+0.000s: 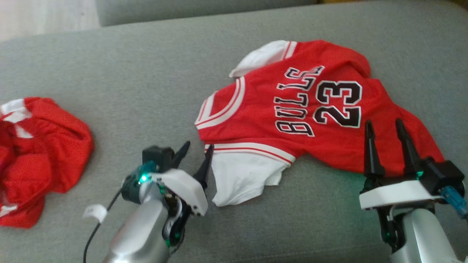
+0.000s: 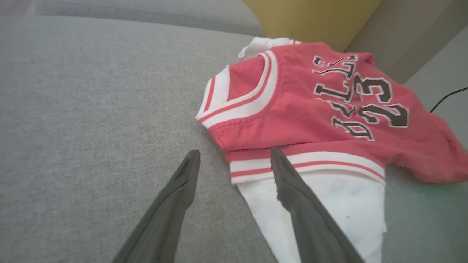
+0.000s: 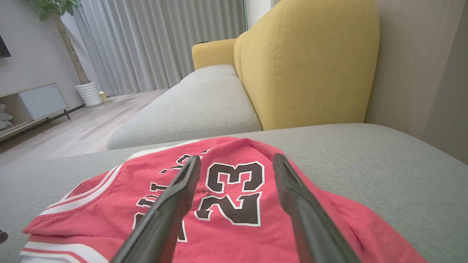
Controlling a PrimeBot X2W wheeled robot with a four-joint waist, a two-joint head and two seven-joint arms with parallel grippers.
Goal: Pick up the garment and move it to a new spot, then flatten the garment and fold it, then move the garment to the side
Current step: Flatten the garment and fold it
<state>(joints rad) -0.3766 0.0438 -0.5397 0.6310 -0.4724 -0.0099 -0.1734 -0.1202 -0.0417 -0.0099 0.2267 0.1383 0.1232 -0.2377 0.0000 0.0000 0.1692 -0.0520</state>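
Lying rumpled just before left gripper (image 1: 199, 148) and right gripper (image 1: 384, 122), both splayed and empty: red jersey (image 1: 292, 109) on grey sofa (image 1: 128, 73).

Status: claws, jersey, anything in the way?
Left claw open, at the jersey's white sleeve, holding nothing. Right claw open over its red body. Jersey rumpled on grey cushion, not folded. Another red garment far left, well apart.

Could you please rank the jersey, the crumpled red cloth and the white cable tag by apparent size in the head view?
Largest: jersey.
Next: crumpled red cloth, though the picture's edge cuts it off.
Smallest: white cable tag, despite sitting nearer the camera.
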